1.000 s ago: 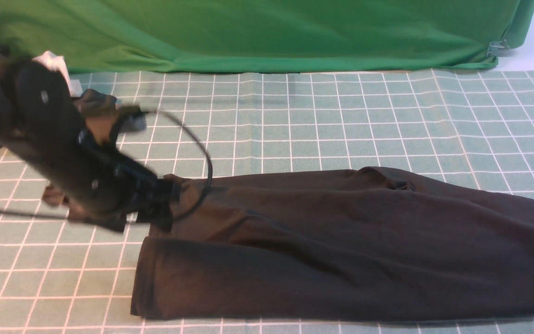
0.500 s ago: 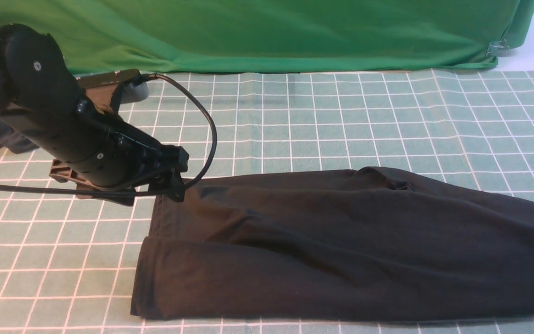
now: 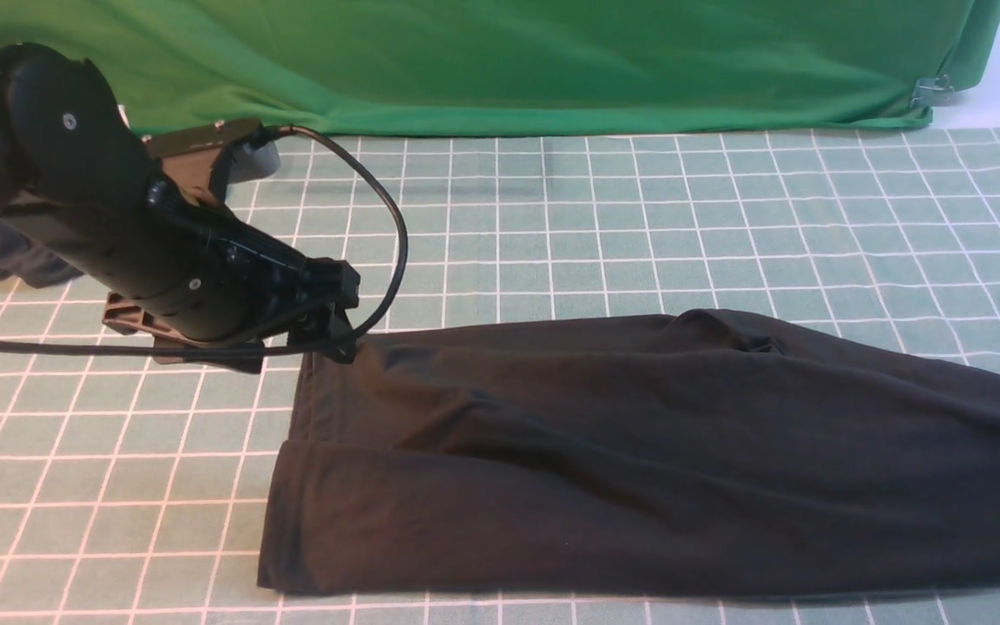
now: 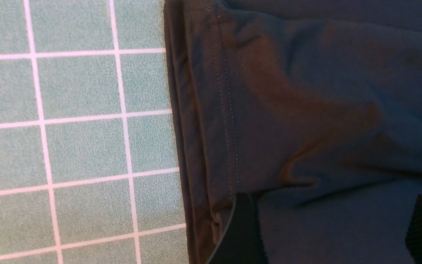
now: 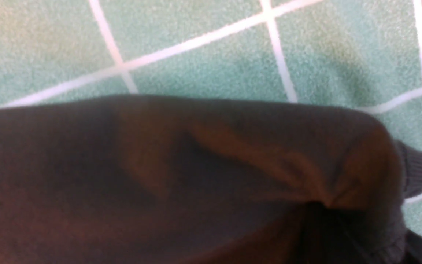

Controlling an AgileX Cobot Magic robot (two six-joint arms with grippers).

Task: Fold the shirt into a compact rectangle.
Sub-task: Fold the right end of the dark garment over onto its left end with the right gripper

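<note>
As Right Gripper Pinches, Black Shirt Lies Creased

Wrinkled black cotton shirt (image 3: 639,469) stretches across the green, white-gridded tablecloth (image 3: 552,226). The right gripper (image 5: 328,223) clenches its bunched fabric; the left gripper (image 4: 332,227), jaws wide apart, holds nothing.

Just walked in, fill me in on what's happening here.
A two-armed robot is folding a black shirt on a gridded cloth. Its right gripper has a pinch of the fabric. The left gripper is open over the shirt's other end. The shirt lies long and rumpled, not yet a compact rectangle.
</note>
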